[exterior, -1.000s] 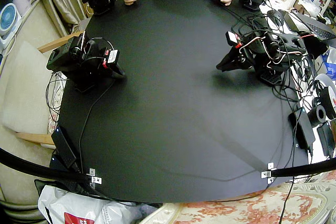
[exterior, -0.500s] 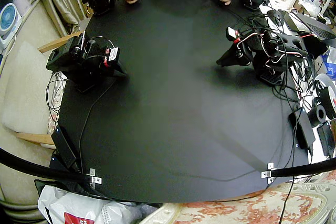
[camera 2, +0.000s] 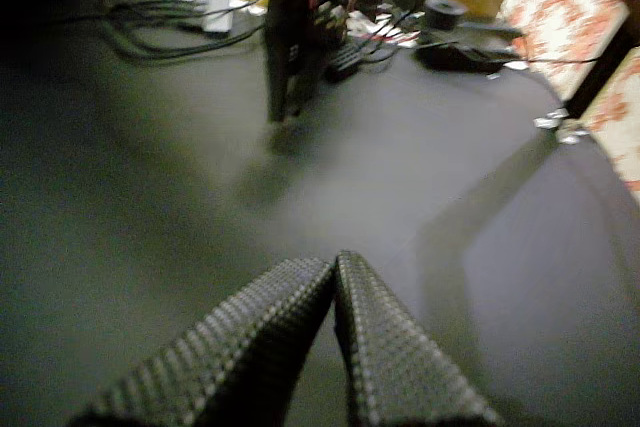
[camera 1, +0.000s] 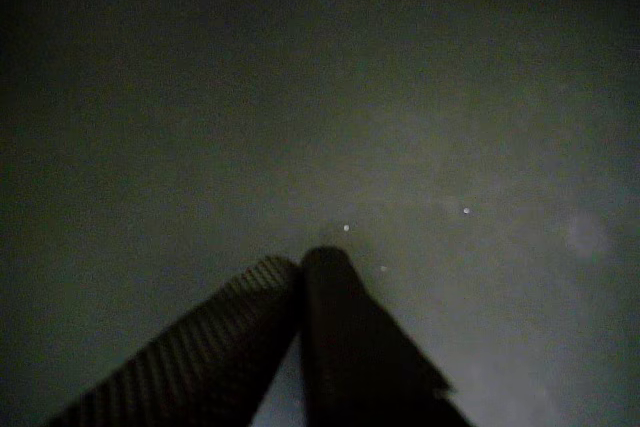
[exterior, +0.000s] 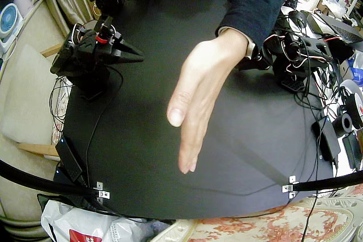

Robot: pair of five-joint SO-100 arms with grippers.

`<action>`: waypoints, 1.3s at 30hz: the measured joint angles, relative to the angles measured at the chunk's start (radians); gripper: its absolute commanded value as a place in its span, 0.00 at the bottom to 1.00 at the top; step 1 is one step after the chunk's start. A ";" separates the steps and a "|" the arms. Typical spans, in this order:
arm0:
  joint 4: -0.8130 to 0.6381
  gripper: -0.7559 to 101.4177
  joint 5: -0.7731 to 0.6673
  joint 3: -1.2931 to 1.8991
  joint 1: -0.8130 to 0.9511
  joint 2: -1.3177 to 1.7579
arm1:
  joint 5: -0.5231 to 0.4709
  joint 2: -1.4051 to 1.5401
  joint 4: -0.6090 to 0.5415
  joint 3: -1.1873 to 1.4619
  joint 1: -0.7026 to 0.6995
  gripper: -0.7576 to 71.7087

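Our right hand hangs raised, clenched on nothing; our left hand is low over the black surface, also clenched and empty; a person's palm hovers between them above the middle; we judge moving only slowly, clear of it, is wise.

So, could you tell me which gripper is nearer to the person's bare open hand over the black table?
Probably left. The left gripper sits behind the hand's wrist, hidden there in the fixed view; the right gripper stands well apart.
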 measured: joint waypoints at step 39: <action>0.006 0.01 0.009 0.000 -0.015 0.000 | 0.114 -0.833 0.686 -1.253 -0.103 0.00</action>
